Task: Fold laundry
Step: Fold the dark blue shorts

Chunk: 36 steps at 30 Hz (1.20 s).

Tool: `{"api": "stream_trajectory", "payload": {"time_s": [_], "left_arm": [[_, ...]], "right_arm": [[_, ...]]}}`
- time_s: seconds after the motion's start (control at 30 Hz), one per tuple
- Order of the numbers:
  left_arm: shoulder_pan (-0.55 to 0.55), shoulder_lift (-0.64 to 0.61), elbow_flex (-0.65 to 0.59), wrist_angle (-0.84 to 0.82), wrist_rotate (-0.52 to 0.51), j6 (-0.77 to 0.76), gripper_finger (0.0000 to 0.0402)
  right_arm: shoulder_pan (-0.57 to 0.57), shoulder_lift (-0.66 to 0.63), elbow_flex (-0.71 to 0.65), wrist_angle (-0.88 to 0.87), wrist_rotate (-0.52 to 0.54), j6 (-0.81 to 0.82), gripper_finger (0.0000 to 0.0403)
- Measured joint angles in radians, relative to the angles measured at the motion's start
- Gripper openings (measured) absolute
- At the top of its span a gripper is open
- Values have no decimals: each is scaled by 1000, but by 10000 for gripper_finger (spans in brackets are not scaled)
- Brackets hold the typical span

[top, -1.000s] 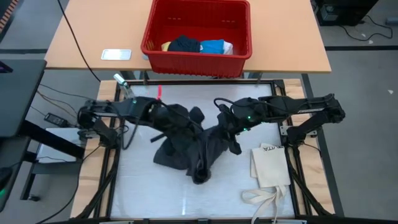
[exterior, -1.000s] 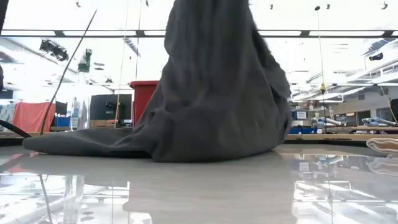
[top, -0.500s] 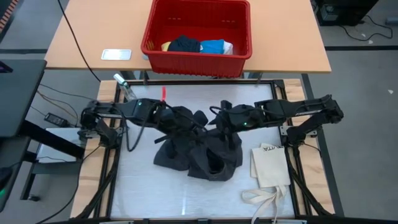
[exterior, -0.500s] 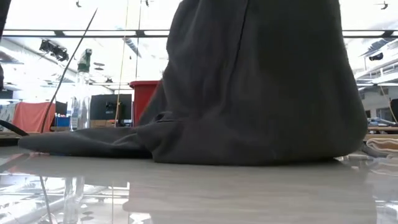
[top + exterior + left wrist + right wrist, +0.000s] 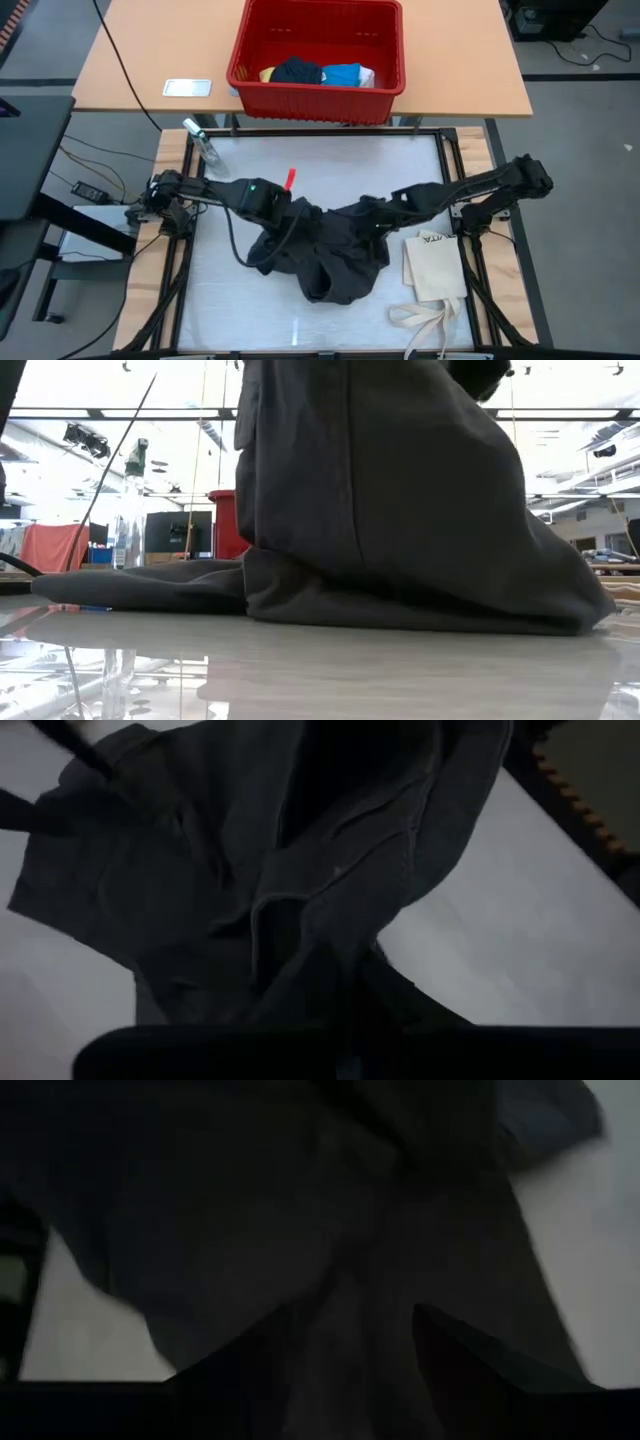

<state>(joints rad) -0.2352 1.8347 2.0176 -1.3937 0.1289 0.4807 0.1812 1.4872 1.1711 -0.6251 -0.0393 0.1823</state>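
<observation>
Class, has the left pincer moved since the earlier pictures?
Yes. The left pincer has moved away from the red basket, toward the table's near edge, gripping the dark grey shorts.

Two slim black jointed arms, each showing a small green light, trailing black cables.

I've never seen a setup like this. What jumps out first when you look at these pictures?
A crumpled pair of dark grey shorts sits mid-table, with the left gripper and right gripper both reaching into it from either side. Behind the table, a bright red basket holds more clothes. A flat cream tote bag lies to the shorts' right.
</observation>
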Motion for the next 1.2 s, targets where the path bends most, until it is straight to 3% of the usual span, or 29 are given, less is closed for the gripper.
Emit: {"api": "stream_trajectory", "payload": {"time_s": [0.23,0.37,0.5,0.73,0.87,0.97,1.13,1.2], "left_arm": [[-50,-2,-82,32,-1,-232,13],[-82,-1,-170,46,-3,-354,13],[-113,-1,-228,62,-57,-476,12],[-143,-1,-243,77,-115,-685,16],[-165,-1,-243,87,-144,-729,16],[-177,-1,-243,104,-179,-729,17],[-184,-1,-243,135,-239,-729,17],[-184,-1,-243,154,-239,-723,17]], "right_arm": [[-38,48,-178,488,-50,-104,208],[-41,133,-199,566,-93,-205,208],[-46,225,-199,640,-121,-205,209],[-86,356,-199,872,-169,-140,209],[-117,401,-188,955,-253,-129,205],[-125,430,-164,958,-318,-129,170],[-127,433,-127,854,-528,-73,25],[-115,403,-126,780,-585,-53,18]]}}
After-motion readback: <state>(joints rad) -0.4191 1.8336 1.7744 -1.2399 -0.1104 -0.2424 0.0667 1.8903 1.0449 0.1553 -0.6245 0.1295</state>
